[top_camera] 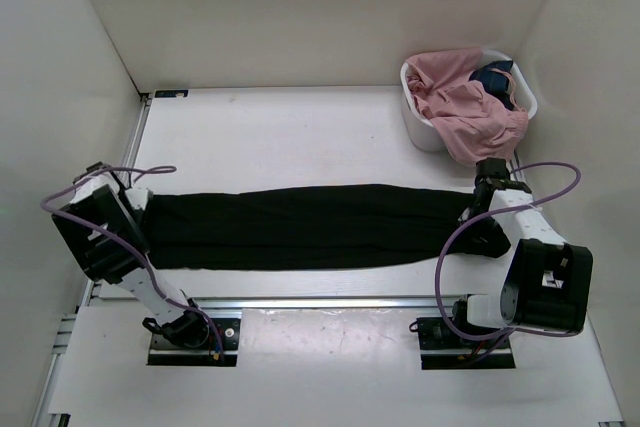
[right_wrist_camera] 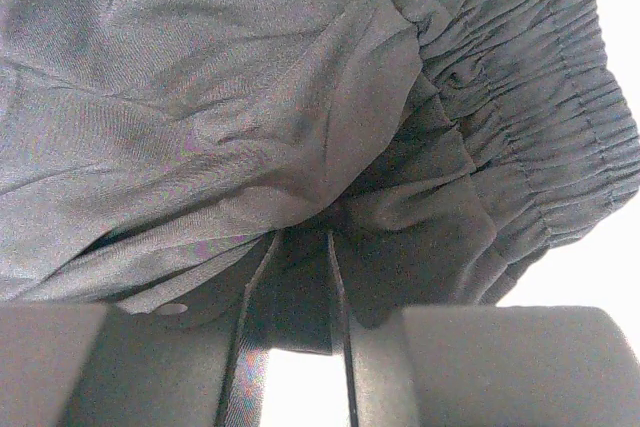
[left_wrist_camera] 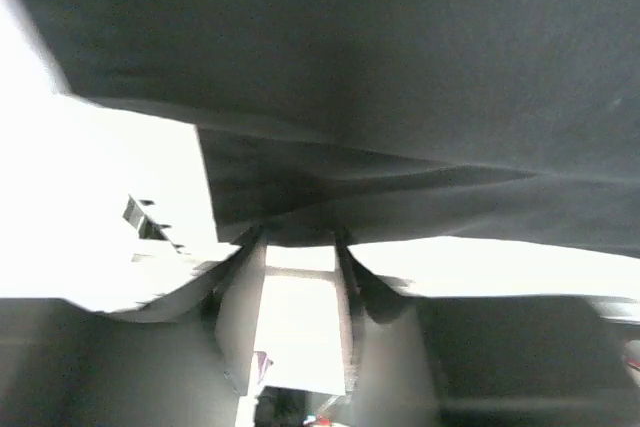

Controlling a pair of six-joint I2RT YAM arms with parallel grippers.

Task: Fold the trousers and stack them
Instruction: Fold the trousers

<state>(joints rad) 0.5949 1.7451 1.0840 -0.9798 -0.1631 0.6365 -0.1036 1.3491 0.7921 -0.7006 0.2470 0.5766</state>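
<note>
The trousers (top_camera: 300,227) lie stretched between both hands: left hand (left_wrist_camera: 298,237) open at the cuff end (top_camera: 165,227), right hand (right_wrist_camera: 303,232) on the waistband (right_wrist_camera: 520,117). End-to-end fold judged next; a level lift is required.

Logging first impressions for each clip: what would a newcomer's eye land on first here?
The black trousers stretched full length across the table centre, left gripper and right gripper each part open at an end. Next, the pink garment spilling from the white basket, far right.
</note>
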